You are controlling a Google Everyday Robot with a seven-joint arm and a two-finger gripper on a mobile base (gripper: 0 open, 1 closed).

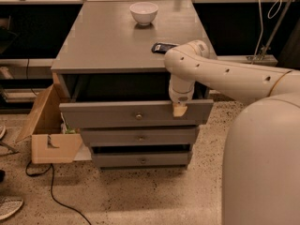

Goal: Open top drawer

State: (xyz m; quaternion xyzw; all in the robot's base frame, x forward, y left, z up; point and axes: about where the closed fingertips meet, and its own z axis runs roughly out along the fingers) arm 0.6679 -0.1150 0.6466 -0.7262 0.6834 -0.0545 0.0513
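The top drawer [108, 114] is the widest of three grey drawers in the cabinet. It stands pulled out past the two narrower drawers [117, 137] below it, with a dark gap under the cabinet top. Its small round knob [138, 116] sits at the centre of the front. My gripper [179, 110] points down from the white arm [220, 74] and rests at the top edge of the drawer front, right of the knob. Its tan tip overlaps the front panel.
On the grey cabinet top [103, 41] are a white bowl [143, 12] at the back and a dark flat device [164, 47] near the arm. An open cardboard box [49, 135] stands left of the cabinet, and a black cable [56, 198] lies on the speckled floor. My white body [262, 163] fills the right.
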